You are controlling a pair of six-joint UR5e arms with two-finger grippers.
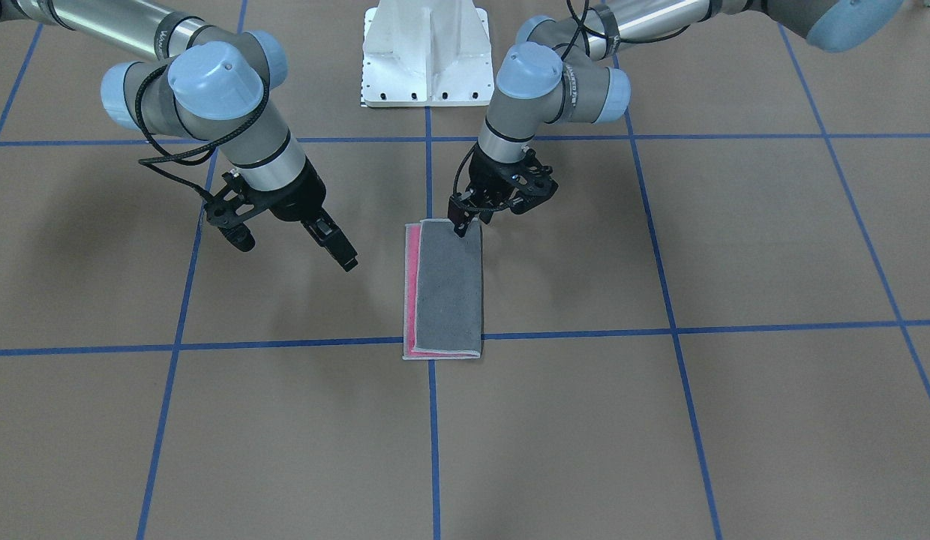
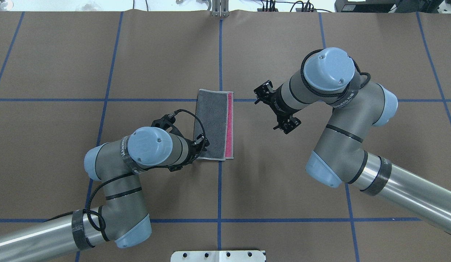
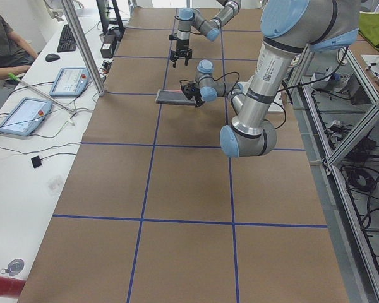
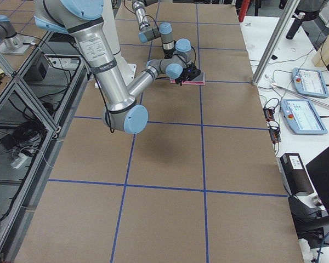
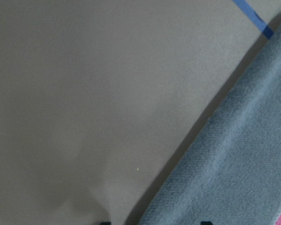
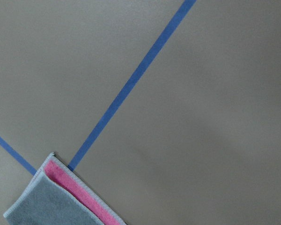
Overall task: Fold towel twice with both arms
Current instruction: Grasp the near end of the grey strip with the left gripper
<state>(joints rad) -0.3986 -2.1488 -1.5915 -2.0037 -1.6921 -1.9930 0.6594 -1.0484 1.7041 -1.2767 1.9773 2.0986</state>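
Note:
The towel (image 1: 442,289) lies flat on the brown table, folded once into a long strip with the dark grey face up and a pink strip showing along one long edge (image 2: 229,125). My left gripper (image 1: 472,219) is low at the towel's corner nearest the robot (image 2: 200,145). The left wrist view shows two fingertips apart at its bottom edge, with the grey towel (image 5: 234,168) edge running between them. My right gripper (image 1: 341,253) hangs open and empty above bare table beside the pink edge (image 2: 273,109). The right wrist view shows only a far towel corner (image 6: 61,197).
The white base pedestal (image 1: 426,52) stands at the robot's side of the table. Blue tape lines (image 1: 431,420) cross the brown paper under the towel. A side bench with tablets (image 3: 22,113) and a seated person runs along the far edge.

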